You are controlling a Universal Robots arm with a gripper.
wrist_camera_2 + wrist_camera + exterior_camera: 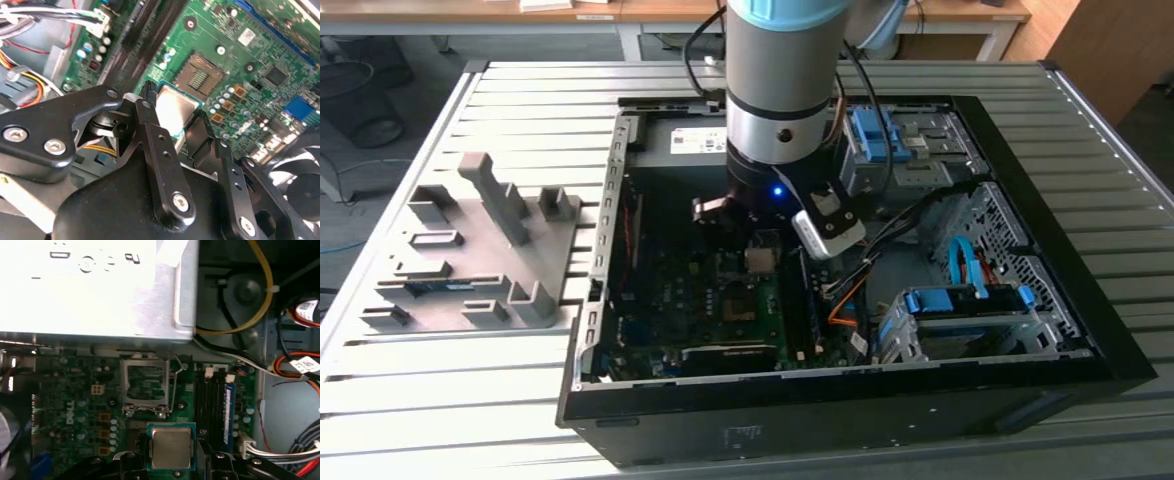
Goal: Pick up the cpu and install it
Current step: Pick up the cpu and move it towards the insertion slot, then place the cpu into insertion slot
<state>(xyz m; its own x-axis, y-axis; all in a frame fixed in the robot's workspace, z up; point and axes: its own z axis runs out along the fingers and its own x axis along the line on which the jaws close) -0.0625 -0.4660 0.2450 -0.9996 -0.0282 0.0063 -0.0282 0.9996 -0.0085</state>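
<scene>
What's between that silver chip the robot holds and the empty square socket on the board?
Only a strip of bare green motherboard, seen in the first wrist view, separates the cpu from the socket.

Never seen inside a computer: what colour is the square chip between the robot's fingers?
The square chip is silver-grey with a green rim, clearest in the first wrist view.
</scene>
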